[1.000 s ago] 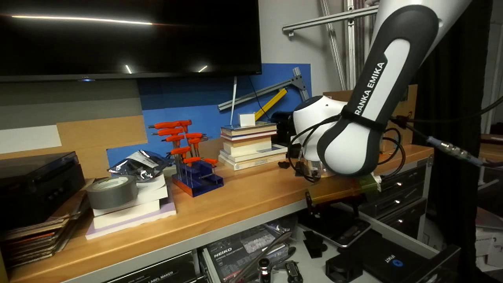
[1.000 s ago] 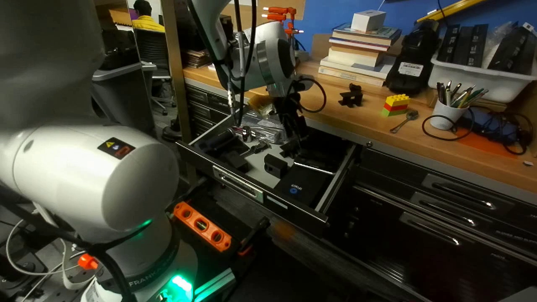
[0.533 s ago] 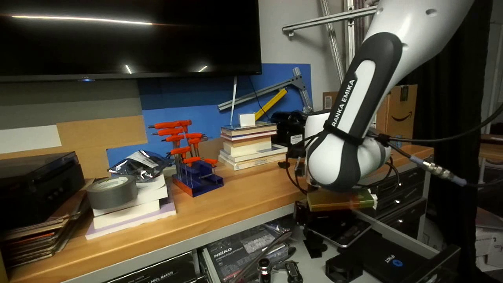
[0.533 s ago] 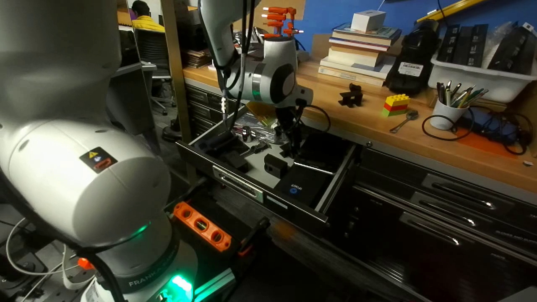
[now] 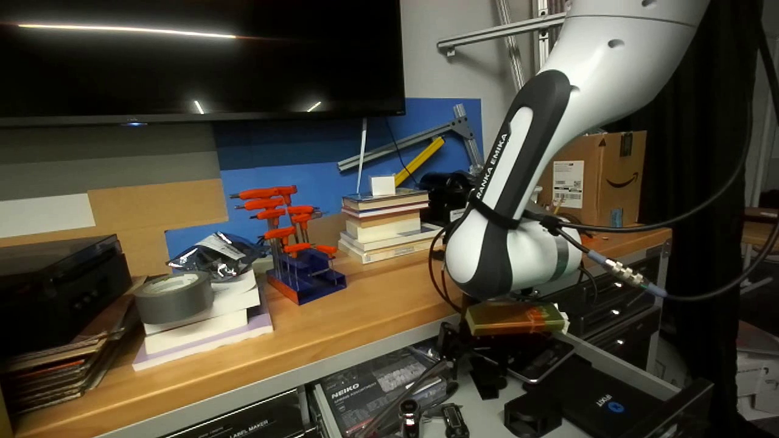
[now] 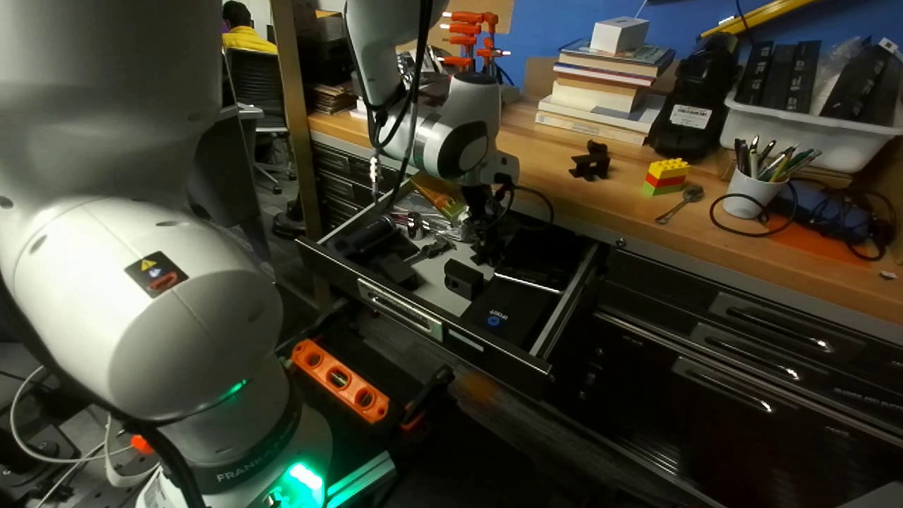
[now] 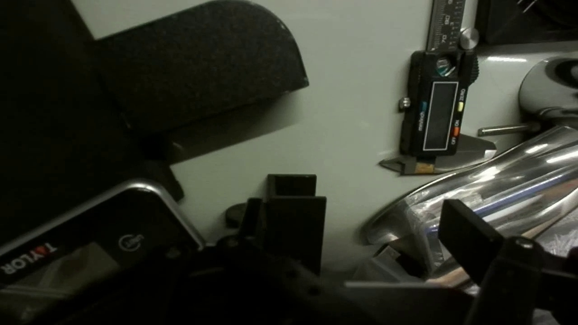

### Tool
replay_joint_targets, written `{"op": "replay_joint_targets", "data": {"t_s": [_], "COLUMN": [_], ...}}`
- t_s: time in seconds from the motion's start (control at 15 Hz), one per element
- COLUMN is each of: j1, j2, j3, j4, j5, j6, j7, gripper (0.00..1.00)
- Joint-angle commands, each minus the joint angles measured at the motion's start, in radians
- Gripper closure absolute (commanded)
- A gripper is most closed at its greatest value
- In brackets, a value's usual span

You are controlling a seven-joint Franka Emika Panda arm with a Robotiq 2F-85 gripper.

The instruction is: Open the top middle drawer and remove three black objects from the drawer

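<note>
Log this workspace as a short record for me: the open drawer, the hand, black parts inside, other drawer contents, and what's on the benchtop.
Top middle drawer: pulled open
Hand: open, over the drawer, holding nothing
Black parts inside: channel-shaped black part, round-edged black block
Other contents: digital caliper, Taylor scale, iFixit case, Neiko spring box
Benchtop: black bracket, toy-brick block, spoon, pen cup, book stack

In an exterior view the arm (image 5: 541,134) slants from upper right down to lower left; the wrist (image 6: 465,148) is bent at its lower end; the black end effector (image 7: 359,221) hangs beneath, pointing downward; its two fingers (image 7: 469,239) stand spread well apart; the base (image 6: 240,430), in an exterior view, shows a bright green light (image 6: 305,476).
</note>
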Motion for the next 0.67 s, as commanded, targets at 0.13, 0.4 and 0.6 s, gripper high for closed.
{"op": "replay_joint_targets", "data": {"t_s": [0.13,0.4,0.6], "j1": [-0.005,-0.012,-0.018], "j2": [0.048,0.080,0.099], "j3": [0.003,0.003,0.000], "j4": [0.067,0.090,0.102], "j5": [0.029,0.031,0.031], "j6": [-0.001,-0.003,-0.001], "j7": [-0.077,-0.093,-0.101], "gripper": [0.00,0.00,0.00]}}
